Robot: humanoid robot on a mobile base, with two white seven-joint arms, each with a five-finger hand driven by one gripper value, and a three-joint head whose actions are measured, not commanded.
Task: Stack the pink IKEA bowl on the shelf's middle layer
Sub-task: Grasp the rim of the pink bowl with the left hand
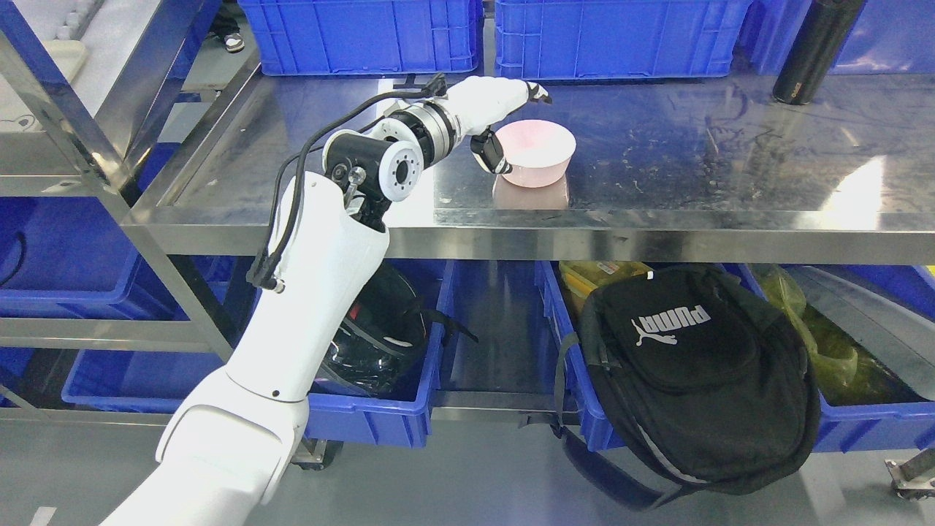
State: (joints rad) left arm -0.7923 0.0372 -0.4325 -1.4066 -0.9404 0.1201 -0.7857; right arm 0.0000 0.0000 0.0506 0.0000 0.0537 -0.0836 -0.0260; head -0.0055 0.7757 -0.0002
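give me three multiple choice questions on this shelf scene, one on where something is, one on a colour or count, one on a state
1. Where does the pink bowl stand?
A. on the steel shelf, near its front edge
B. inside a blue crate
C. on the floor

2. What colour is the backpack under the shelf?
A. red
B. black
C. white

3. How is the left hand placed?
A. hanging by the floor
B. resting on the backpack
C. at the bowl's left rim, thumb by the near side, fingers over the far side

Answers:
1 A: the bowl stands upright on bare steel, with its reflection below it.
2 B: the bag is black with a white logo.
3 C: the thumb shows against the bowl's left wall; whether it grips cannot be told.
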